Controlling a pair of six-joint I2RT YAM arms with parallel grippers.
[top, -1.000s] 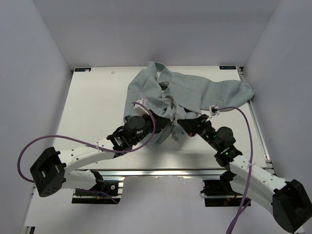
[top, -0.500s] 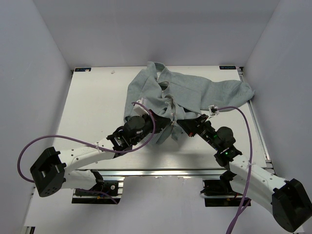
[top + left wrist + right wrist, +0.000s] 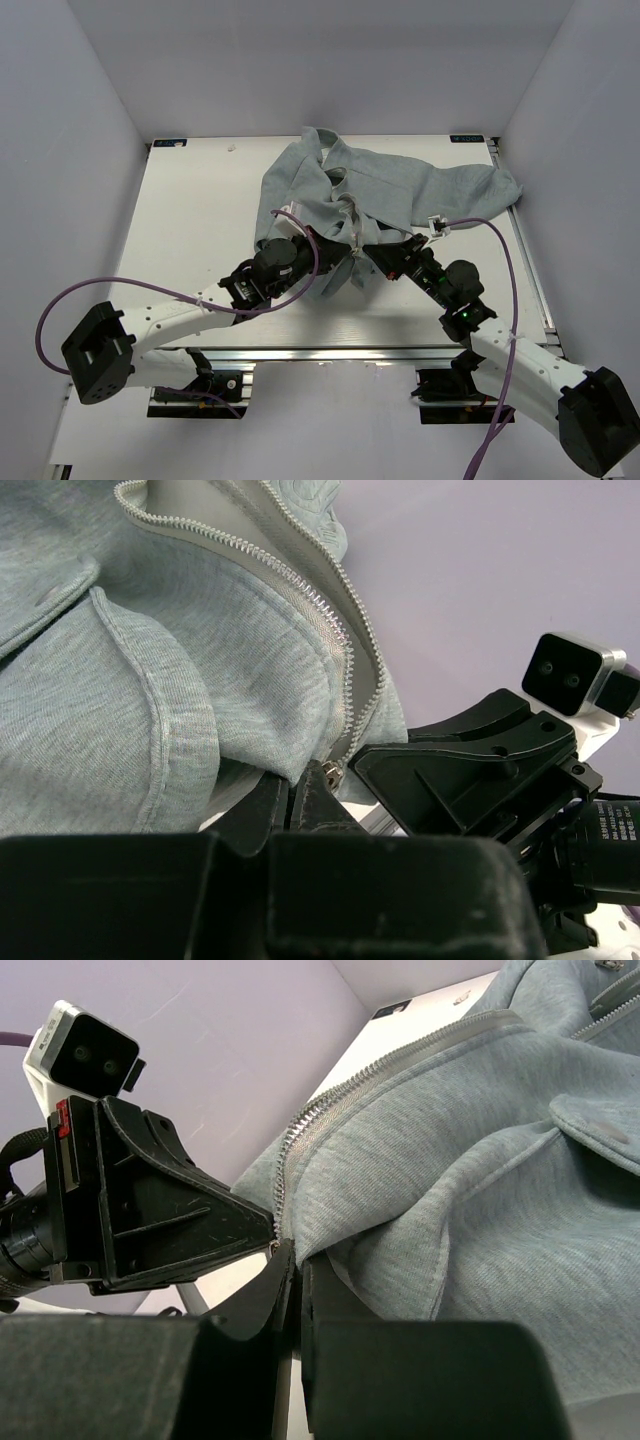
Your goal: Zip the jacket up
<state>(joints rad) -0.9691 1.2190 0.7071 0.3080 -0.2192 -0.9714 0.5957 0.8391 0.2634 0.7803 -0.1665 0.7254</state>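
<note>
Left gripper (image 3: pixel 305 785) is clamped narrow on the bottom hem of the jacket (image 3: pixel 400 185), beside the zipper (image 3: pixel 320 610). Right gripper (image 3: pixel 295 1255) pinches the opposite hem corner. One jacket lies crumpled on the table (image 3: pixel 190 220), far of centre. Two zipper tooth rows stand apart. Two grippers sit close together.

Jacket (image 3: pixel 150 680) cropped in wrist views; partly covered overhead.

A crumpled grey-green jacket (image 3: pixel 390 185) lies toward the far side of the white tabletop (image 3: pixel 190 220), one sleeve stretched to the right. The left end effector (image 3: pixel 322 262) and right end effector (image 3: pixel 378 258) pinch its near hem, close together. Purple cables (image 3: pixel 60 300) loop over both arms.
</note>
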